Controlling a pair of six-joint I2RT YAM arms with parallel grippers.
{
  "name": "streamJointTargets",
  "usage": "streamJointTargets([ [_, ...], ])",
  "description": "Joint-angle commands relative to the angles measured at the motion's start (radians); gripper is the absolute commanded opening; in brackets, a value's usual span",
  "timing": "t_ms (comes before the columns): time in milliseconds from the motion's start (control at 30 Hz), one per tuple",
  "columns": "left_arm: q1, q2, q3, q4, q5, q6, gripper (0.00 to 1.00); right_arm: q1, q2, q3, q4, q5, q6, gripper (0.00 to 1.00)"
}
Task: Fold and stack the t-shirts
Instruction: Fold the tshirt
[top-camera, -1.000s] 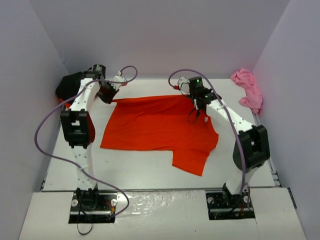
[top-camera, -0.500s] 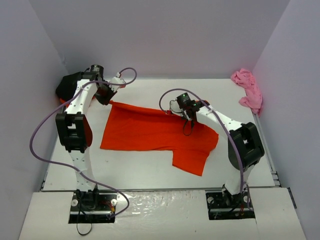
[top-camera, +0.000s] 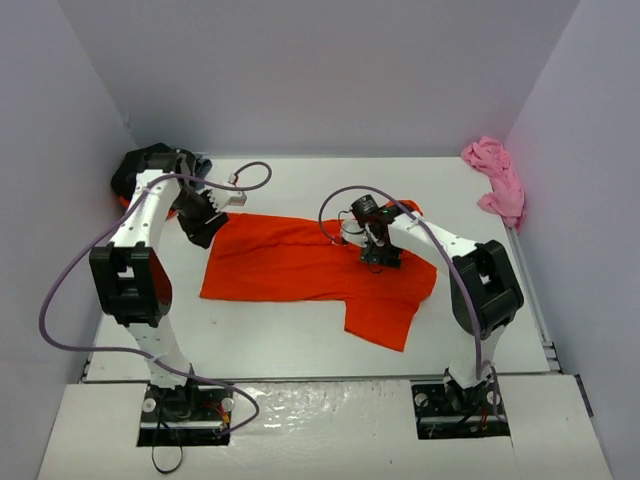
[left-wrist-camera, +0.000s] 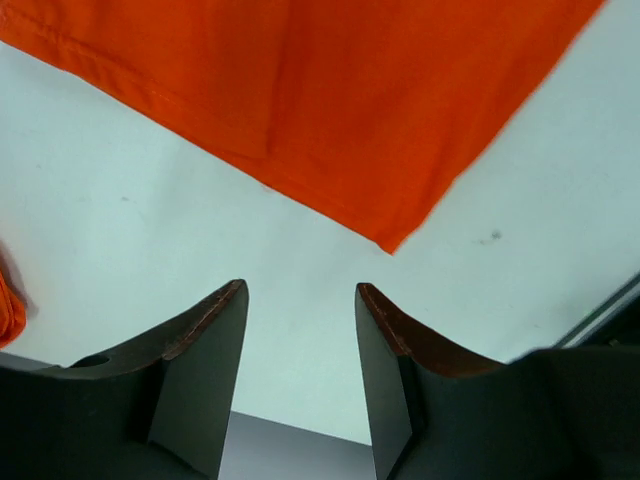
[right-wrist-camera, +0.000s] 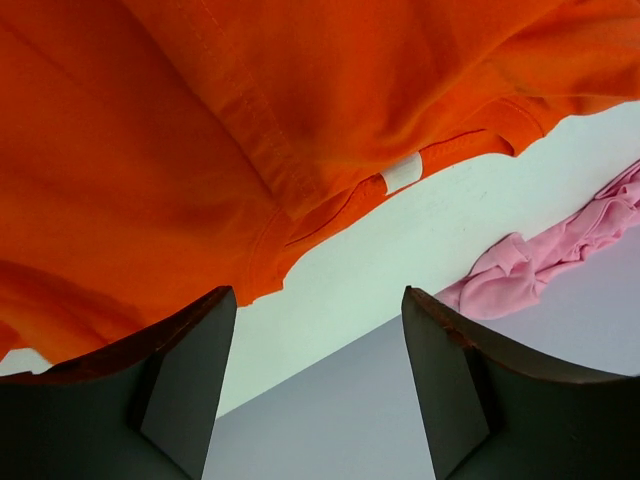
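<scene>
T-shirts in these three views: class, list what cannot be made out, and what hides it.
- Top view: the black t-shirt in the far left corner is partly hidden by the left arm; its shape is unclear.
- Left wrist view: a bit of orange cloth is cut off by the left edge.
- Right wrist view: the pink t-shirt is cut off by the right edge.

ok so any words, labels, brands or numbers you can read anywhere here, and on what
No text can be read.
The only label is the small white neck tag on the orange t-shirt, seen from the right wrist; it is blank or too small to read.
No print shows on the pink t-shirt.
</scene>
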Motion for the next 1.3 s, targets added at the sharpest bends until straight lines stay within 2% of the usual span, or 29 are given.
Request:
streamJointTargets([
  [0,0.044,-0.217,-0.056,-0.058,0.08,0.052,0.52,-0.028,-0.094,0.07,-0.013,-0.01,0.035,0.61],
  [33,0.05,-0.235,-0.066,-0.038,0.077,0.039,0.53,-0.044,-0.088,0.086,-0.004,-0.007,0.038,0.6],
  [100,0.057,-0.237,-0.076,0.033,0.049,-0.002,0.53,-0.058,-0.072,0.119,0.03,0.005,0.041,0.41],
  [133,0.057,-0.232,-0.074,0.077,0.05,-0.007,0.53,-0.059,-0.06,0.134,0.035,0.007,0.051,0.38],
  [200,0.056,-0.166,-0.048,0.157,0.054,-0.063,0.54,-0.066,-0.006,0.19,0.081,0.024,0.078,0.08],
  [233,0.053,-0.131,-0.025,0.177,0.06,-0.084,0.53,-0.067,0.021,0.215,0.092,0.028,0.088,0.0],
  [267,0.049,-0.081,0.021,0.171,0.072,-0.101,0.43,-0.065,0.054,0.24,0.096,0.033,0.098,0.0],
  [300,0.045,-0.021,0.079,0.161,0.087,-0.121,0.25,-0.063,0.095,0.269,0.103,0.046,0.111,0.0],
  [333,0.042,0.023,0.119,0.163,0.094,-0.141,0.13,-0.06,0.128,0.289,0.106,0.055,0.122,0.0],
  [367,0.038,0.056,0.147,0.173,0.096,-0.161,0.04,-0.057,0.157,0.304,0.107,0.061,0.131,0.0],
  [400,0.034,0.094,0.175,0.183,0.097,-0.177,0.0,-0.055,0.176,0.315,0.112,0.063,0.14,0.0],
  [633,-0.039,0.232,0.209,0.329,0.062,-0.246,0.0,-0.061,0.212,0.325,0.161,0.077,0.185,0.0],
  [867,-0.088,0.278,0.219,0.39,0.07,-0.276,0.0,-0.091,0.232,0.318,0.196,0.098,0.196,0.0],
  [1000,-0.092,0.313,0.254,0.386,0.076,-0.297,0.0,-0.125,0.224,0.327,0.22,0.138,0.206,0.0],
  [1267,-0.093,0.387,0.308,0.392,0.061,-0.326,0.0,-0.209,0.269,0.336,0.237,0.086,0.248,0.0],
])
